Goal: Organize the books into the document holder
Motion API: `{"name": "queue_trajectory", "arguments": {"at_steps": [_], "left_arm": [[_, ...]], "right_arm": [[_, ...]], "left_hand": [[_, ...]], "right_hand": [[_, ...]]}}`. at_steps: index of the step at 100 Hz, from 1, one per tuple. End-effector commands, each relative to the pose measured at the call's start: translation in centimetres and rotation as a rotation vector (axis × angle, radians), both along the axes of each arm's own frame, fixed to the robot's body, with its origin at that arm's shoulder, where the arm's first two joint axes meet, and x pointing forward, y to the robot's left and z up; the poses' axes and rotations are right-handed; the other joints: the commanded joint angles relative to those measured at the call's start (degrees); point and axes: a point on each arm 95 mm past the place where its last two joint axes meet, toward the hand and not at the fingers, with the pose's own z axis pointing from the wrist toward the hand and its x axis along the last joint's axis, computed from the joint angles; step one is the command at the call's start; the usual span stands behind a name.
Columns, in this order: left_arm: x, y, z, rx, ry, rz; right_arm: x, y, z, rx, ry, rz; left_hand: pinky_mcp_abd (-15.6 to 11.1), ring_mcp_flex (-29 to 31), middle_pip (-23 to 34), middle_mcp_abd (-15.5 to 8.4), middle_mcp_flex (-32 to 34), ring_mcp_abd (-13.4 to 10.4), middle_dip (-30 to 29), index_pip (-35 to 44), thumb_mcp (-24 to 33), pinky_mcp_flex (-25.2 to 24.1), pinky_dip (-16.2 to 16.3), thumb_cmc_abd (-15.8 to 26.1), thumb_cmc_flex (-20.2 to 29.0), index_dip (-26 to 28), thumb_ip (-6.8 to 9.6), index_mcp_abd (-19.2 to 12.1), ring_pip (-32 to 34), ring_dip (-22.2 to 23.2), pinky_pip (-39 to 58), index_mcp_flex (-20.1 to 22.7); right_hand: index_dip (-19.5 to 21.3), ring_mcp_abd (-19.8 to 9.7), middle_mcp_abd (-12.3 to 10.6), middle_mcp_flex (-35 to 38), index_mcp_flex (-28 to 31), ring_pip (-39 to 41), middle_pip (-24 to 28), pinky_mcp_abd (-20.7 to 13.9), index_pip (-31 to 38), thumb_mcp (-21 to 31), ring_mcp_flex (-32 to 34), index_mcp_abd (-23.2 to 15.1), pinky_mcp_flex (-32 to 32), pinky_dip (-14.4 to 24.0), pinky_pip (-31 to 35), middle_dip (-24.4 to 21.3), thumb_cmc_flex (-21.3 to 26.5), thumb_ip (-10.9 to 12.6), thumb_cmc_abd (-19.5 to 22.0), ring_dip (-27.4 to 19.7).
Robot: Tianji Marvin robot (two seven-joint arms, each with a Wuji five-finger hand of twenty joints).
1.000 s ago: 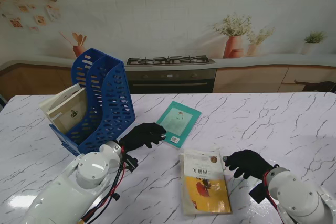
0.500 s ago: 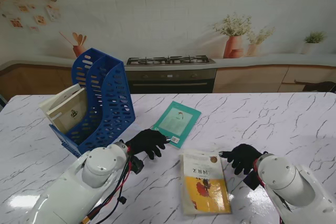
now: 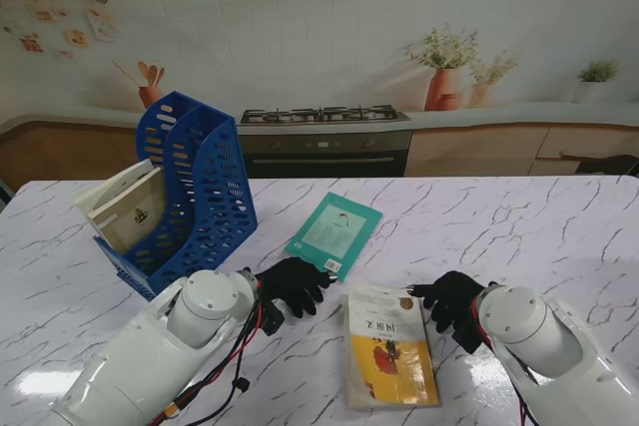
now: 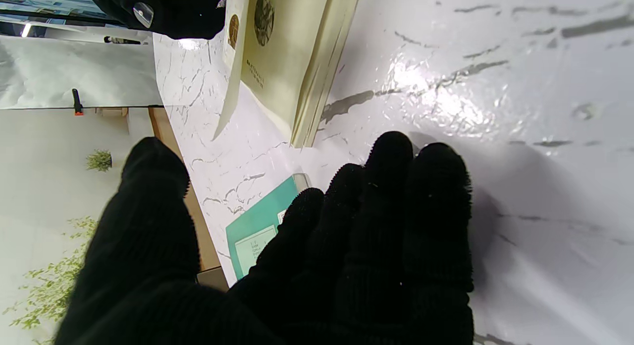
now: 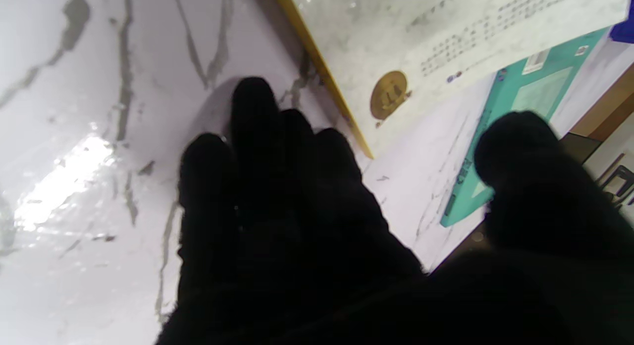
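Note:
A yellow-and-white book (image 3: 389, 358) lies flat near me, between my two black-gloved hands. My left hand (image 3: 293, 283) is open beside that book's left edge, fingers together and thumb apart, holding nothing. My right hand (image 3: 451, 300) is open at the book's far right corner; contact cannot be told. A teal book (image 3: 335, 233) lies flat farther away, just beyond my left hand. The blue document holder (image 3: 195, 192) stands at the left with a pale book (image 3: 127, 209) in its left slot. The wrist views show the yellow-and-white book (image 4: 282, 57) (image 5: 446, 42) and the teal book (image 4: 257, 231) (image 5: 520, 102).
The marble table (image 3: 519, 236) stretches to the right and far side. Behind it run a counter with a stove (image 3: 322, 117) and potted plants (image 3: 444, 72).
My left hand has slid toward me and to the right, off the teal book's near corner toward the yellow-and-white book. My right hand has moved left, closer to that book's far right corner.

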Motion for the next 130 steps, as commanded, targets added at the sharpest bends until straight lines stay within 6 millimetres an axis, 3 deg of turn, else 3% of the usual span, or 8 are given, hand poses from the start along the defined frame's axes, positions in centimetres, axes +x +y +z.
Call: {"name": "queue_trajectory", "arguments": {"at_steps": [1, 24, 28, 44, 78, 84, 117, 130], "left_arm": [[-1.2, -0.6, -1.7, -0.009, 0.051, -0.016], [-1.9, -1.5, -2.6, -0.012, 0.142, -0.073], [-1.9, -1.6, -2.7, -0.010, 0.150, -0.084], [-2.0, -2.1, -3.1, -0.006, 0.165, -0.123], [-2.4, -2.6, -3.4, -0.026, 0.180, -0.137], [-2.4, -2.7, -3.5, -0.030, 0.182, -0.139], [-2.4, -3.4, -3.8, -0.055, 0.180, -0.148], [-2.4, -3.3, -3.9, -0.053, 0.177, -0.145]], "right_arm": [[-1.1, 0.8, -1.7, 0.017, 0.054, 0.001], [-1.3, 1.5, -2.1, 0.024, 0.091, 0.006], [-1.3, 1.6, -2.2, 0.021, 0.101, 0.007], [-1.3, 2.1, -2.6, 0.020, 0.144, 0.013], [-1.2, 2.9, -2.9, 0.041, 0.219, 0.006], [-1.2, 3.0, -3.0, 0.052, 0.226, -0.009], [-1.2, 4.0, -3.0, 0.221, 0.266, -0.114], [-1.3, 4.4, -3.0, 0.253, 0.269, -0.119]], "left_hand": [[1.10, -0.63, -0.29, 3.16, -1.40, 5.51, -0.49, -0.41, -2.00, 1.65, -0.69, 1.95, 0.97, -0.59, 1.05, 4.10, -0.09, -0.45, 0.01, -0.24], [1.09, 0.08, 1.14, 3.32, -0.91, 6.97, -0.85, -1.16, -2.53, 3.46, -1.51, 2.73, 2.03, -1.01, 1.35, 5.00, 1.55, -0.73, 1.07, -0.65], [0.47, 1.22, 1.64, 2.81, -0.88, 3.78, -0.55, -1.32, -2.67, 3.61, -1.66, 2.81, 2.11, -1.06, 1.38, 4.89, 1.91, -0.84, 1.28, -0.83], [0.08, 0.46, 3.47, 1.23, -1.64, 5.95, 1.41, -1.23, -2.78, 3.68, -2.37, 2.76, 2.99, -0.79, 1.59, 3.62, 1.91, -0.78, 1.53, -1.89], [-0.89, 1.70, 4.69, -1.37, -2.64, 3.79, 4.59, -0.07, -0.38, 4.60, -2.99, 2.01, 4.72, 0.07, 1.93, 2.27, 3.07, -0.28, 2.49, -3.28], [-0.14, 0.80, 4.25, 0.34, -3.15, 5.50, 4.54, 0.02, 0.16, 4.27, -3.08, 1.83, 4.65, 0.12, 1.91, 2.03, 3.27, 0.07, 2.45, -3.40], [-0.49, 0.82, 3.59, -0.49, -3.87, 4.51, 4.22, 0.02, 2.08, 3.55, -2.63, 1.54, 4.59, 0.04, 1.86, 1.45, 2.49, -0.05, 2.58, -4.10], [-0.58, 0.60, 3.52, -0.64, -4.32, 4.47, 4.20, 0.02, 2.69, 3.15, -2.37, 1.36, 4.74, 0.01, 1.87, 1.10, 2.33, -0.07, 2.71, -4.43]], "right_hand": [[-1.13, 1.86, 5.45, -0.86, 0.60, -1.13, -8.28, 15.35, -0.76, -1.20, -0.02, 3.13, 0.83, -0.23, 2.38, -3.98, -0.10, 0.09, -0.30, -0.84], [-1.42, 2.53, 6.27, -1.12, 0.32, -1.93, -8.81, 15.41, -0.98, -0.81, -0.41, 3.85, -0.22, -0.91, 0.95, -4.34, -0.46, 0.04, -1.27, -1.47], [-1.50, 2.63, 6.37, -1.34, 0.11, -2.21, -8.96, 15.51, -1.13, -0.71, -0.59, 4.49, -0.48, -1.09, 0.55, -4.40, -0.82, -0.01, -1.25, -1.63], [-1.76, 3.13, 7.43, -1.70, -0.27, -2.92, -9.26, 15.67, -1.50, -0.24, -0.64, 5.46, -0.67, -1.36, 0.09, -4.55, -1.71, -0.15, -0.99, -2.16], [-5.15, 5.22, 12.69, -8.64, -4.11, -10.83, -12.10, 14.26, -6.40, -1.05, -4.16, 10.71, -2.68, -5.82, -6.49, -5.48, -1.83, -0.22, 0.88, -8.75], [-5.44, 5.67, 12.87, -9.79, -4.95, -11.73, -12.60, 14.55, -6.90, -1.06, -5.27, 10.83, -4.19, -6.06, -7.02, -5.66, -1.44, -0.16, 0.81, -9.16], [-4.99, 4.11, 11.36, -10.71, -5.98, -12.95, -10.74, 12.55, -6.51, 1.75, -5.58, 9.83, -6.07, -6.99, -8.64, -4.84, -0.72, -0.19, -0.98, -9.66], [-2.26, 2.24, 7.04, -11.02, -8.00, -11.47, -9.58, 14.21, -4.95, 3.59, -6.84, 5.82, -7.57, -6.71, -8.36, -4.34, -0.95, -0.35, -1.37, -8.63]]}}
